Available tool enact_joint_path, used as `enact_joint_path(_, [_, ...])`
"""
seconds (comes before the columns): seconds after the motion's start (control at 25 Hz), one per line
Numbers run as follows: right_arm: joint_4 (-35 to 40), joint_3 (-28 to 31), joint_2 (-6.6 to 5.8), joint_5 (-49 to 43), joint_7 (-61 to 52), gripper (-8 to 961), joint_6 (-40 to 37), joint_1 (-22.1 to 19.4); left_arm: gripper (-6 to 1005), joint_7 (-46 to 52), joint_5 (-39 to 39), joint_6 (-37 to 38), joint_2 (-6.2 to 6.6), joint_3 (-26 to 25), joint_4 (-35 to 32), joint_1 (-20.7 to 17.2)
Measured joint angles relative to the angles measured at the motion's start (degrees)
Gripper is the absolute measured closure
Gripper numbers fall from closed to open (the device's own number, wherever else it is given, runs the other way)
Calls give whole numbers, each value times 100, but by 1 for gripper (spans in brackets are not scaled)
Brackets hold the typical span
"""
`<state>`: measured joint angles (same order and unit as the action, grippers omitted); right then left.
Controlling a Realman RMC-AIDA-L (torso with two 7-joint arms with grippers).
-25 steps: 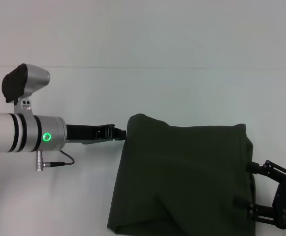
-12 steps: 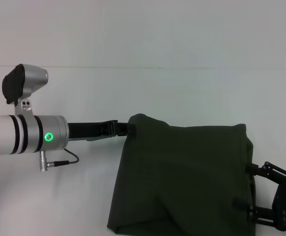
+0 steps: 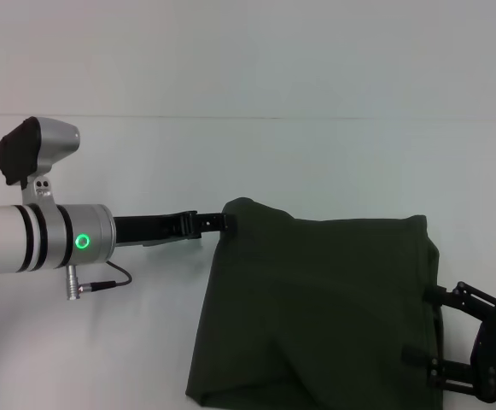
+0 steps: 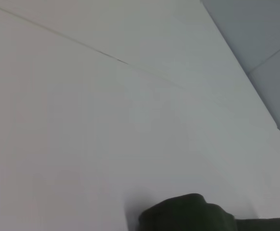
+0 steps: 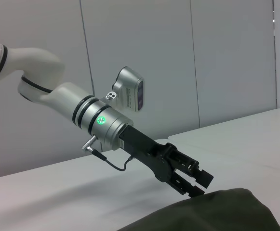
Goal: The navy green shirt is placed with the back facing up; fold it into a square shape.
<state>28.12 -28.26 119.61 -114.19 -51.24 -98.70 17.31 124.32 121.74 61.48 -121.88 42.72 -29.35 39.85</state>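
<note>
The navy green shirt lies folded into a rough rectangle on the white table, right of centre in the head view. My left gripper reaches in from the left and its tips meet the shirt's far left corner. The right wrist view shows this left gripper open, its fingers just above the shirt's raised corner with no cloth between them. That corner also shows in the left wrist view. My right gripper is open at the shirt's near right edge, fingers spread along it.
The white table runs bare to the left of and behind the shirt. A seam line crosses the table's far side. Grey wall panels stand beyond the table.
The left arm's wrist has drawn back a little to the left while its fingertips stay at the shirt's corner. The right gripper has shifted slightly. The shirt has not moved.
</note>
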Motion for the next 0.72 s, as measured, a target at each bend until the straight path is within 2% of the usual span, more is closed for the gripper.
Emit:
enact_joint_path(0.04, [0,0,2,0,0,26,0,0,340,-1,1,-29,-1,0,0,-4])
enact_joint_path(0.12, [0,-1,6,0,0,26,0,0,108,6,2,-48,-4,1,0,-12])
enact_joint_path(0.44, [0,-13,9,2,0,26,0,0,68,46,7,48,-62,117,51,6])
enact_joint_path(0.72, [0,-22,9,3,0,26,0,1,62,60,10,4,-92,246,373,212])
